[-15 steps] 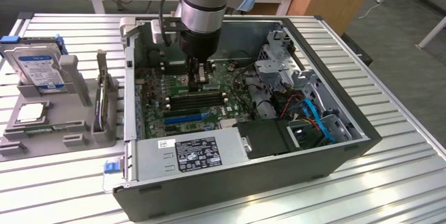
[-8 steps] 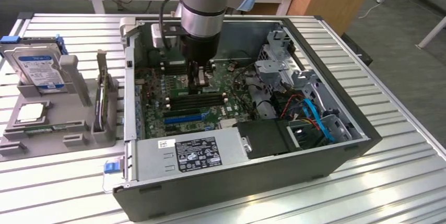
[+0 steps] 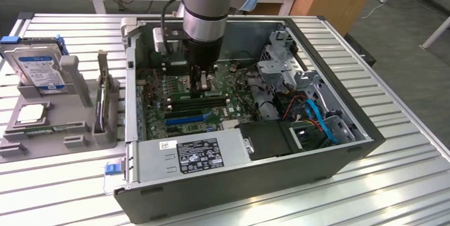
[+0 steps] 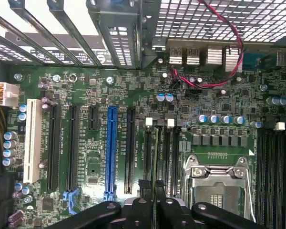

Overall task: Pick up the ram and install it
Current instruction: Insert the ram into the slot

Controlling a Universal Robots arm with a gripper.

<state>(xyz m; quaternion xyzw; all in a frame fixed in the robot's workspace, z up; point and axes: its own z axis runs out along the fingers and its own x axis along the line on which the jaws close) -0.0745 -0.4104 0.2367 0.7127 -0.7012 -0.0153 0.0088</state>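
My gripper (image 3: 202, 82) reaches down into the open computer case (image 3: 365, 131), over the memory slots (image 3: 197, 101) of the green motherboard (image 4: 86, 157). In the wrist view its dark fingers (image 4: 144, 191) stand close together with the gripper (image 4: 151, 191) shut on the ram (image 4: 158, 152). The ram shows edge-on as a thin green line running along one black memory slot (image 4: 166, 152), beside the processor socket (image 4: 217, 186). In the exterior view the ram (image 3: 209, 96) appears as a green strip level with the slots below the fingers. Whether it is seated in the slot I cannot tell.
A grey parts tray (image 3: 77, 136) at the exterior view's left holds a blue-labelled hard drive (image 3: 39, 70), a square silver chip (image 3: 31, 113) and a green strip (image 3: 49, 129). Inside the case are a drive cage (image 3: 281, 62), blue cables (image 3: 316, 118), a power supply (image 3: 189, 155) and expansion slots (image 4: 111, 148).
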